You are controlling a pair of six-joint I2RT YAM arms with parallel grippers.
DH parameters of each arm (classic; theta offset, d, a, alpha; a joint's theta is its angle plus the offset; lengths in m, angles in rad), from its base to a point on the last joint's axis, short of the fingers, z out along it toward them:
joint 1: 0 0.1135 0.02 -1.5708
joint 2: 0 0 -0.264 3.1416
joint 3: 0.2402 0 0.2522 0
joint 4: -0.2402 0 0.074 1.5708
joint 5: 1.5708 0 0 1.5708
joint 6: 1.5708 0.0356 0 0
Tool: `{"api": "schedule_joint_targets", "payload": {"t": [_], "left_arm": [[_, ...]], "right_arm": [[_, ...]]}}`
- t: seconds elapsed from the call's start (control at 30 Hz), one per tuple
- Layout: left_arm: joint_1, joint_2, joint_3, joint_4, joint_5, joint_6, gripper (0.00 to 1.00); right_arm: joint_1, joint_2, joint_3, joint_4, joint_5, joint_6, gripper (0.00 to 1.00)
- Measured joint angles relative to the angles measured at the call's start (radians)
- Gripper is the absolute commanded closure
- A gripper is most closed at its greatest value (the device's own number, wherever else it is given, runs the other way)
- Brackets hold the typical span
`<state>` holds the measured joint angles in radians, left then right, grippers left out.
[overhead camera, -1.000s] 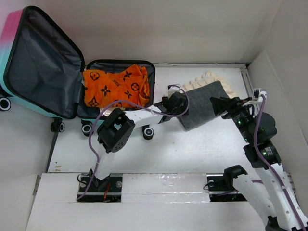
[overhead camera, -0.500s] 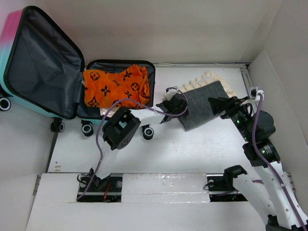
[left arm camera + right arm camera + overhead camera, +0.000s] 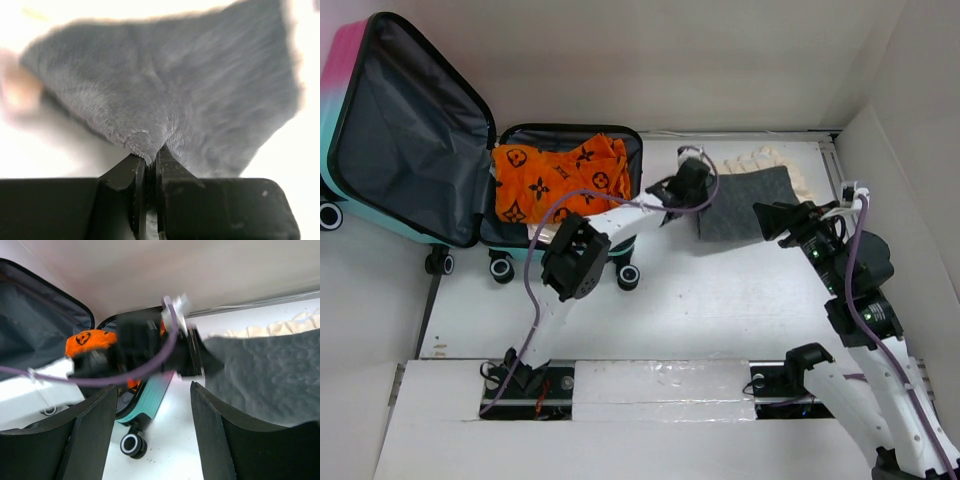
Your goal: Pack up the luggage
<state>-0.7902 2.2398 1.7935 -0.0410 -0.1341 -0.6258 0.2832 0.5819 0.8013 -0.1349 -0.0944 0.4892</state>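
Luggage: the luggage [image 3: 410, 130] sits open at the far left of the bench [image 3: 720, 300]. Its lid stands up on the left. The base tray to the right of the lid holds an orange garment [image 3: 560, 180].
Grey cloth: the grey cloth [image 3: 745, 200] lies right of the luggage, with a cream ruffled trim that shows along its far edge.
Left hand: the left hand [image 3: 150, 160] is clamped narrow on a small pinched fold at the cloth's left edge, just right of the base tray.
Right hand: the right hand [image 3: 775, 218] is spread wide and holds nothing, just beside the cloth's near right corner.
Step in hand: judged to be carrying the grey cloth left into the base tray.
Grip check: you have only a thin fold of fleece, which may slip. Confirm the pinch bites before you lift.
Lift: raise the cloth until its trailing edge hangs free of the bench and can pass over the zipper rim. A low drag will likely snag it.
Placement: lay the cloth flat over the orange garment, with every edge inside the rim.
Right hand duty: hold it clear of the cloth's path.
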Motion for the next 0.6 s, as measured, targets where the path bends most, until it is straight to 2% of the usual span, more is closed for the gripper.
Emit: {"api": "schedule_joint_targets", "payload": {"t": [0.17, 0.27, 0.33, 0.4, 0.6], "left_arm": [[0.066, 0.01, 0.385, -0.175, 0.109, 0.171, 1.0], [0.13, -0.021, 0.529, -0.238, 0.164, 0.252, 1.0], [0.195, -0.094, 0.509, -0.269, 0.196, 0.289, 1.0], [0.284, -0.197, 0.41, -0.273, 0.223, 0.318, 1.0], [0.668, -0.473, 0.038, -0.267, 0.27, 0.337, 1.0]], "right_arm": [[0.0, -0.015, 0.0, 0.001, 0.001, 0.0, 0.35], [0.0, -0.018, 0.0, 0.001, 0.001, 0.0, 0.35], [0.0, -0.018, 0.0, 0.001, 0.001, 0.0, 0.35], [0.0, -0.016, 0.0, 0.001, 0.001, 0.0, 0.35], [0.006, -0.011, 0.0, 0.002, 0.001, 0.0, 0.33]]}}
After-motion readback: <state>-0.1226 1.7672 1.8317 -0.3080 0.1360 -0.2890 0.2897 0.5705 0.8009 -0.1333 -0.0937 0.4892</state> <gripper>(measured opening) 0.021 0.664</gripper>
